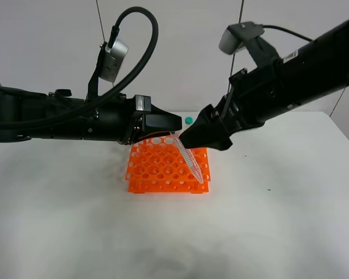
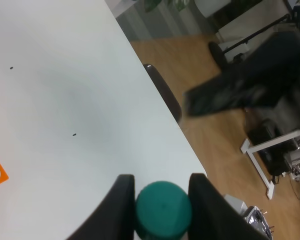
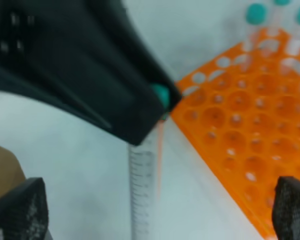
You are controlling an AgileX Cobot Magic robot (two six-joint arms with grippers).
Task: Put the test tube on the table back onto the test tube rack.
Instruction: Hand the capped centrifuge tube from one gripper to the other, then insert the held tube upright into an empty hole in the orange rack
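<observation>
Left hand (image 2: 161, 186) clamps test tube (image 1: 189, 160) at cap.

Matte black left arm (image 1: 46, 119), thick black cable (image 1: 145, 40) arching over it, silver-grey camera box (image 1: 112, 58) on a bracket. Bulkier black right arm (image 1: 302, 70), matching grey camera (image 1: 239, 36), small white label (image 1: 291, 56). Smooth black tapered fingers (image 2: 121, 205).

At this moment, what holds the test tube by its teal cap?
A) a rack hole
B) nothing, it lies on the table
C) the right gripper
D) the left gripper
D: the left wrist view shows the left gripper shut on the teal cap, the test tube hanging tilted from it.
</observation>
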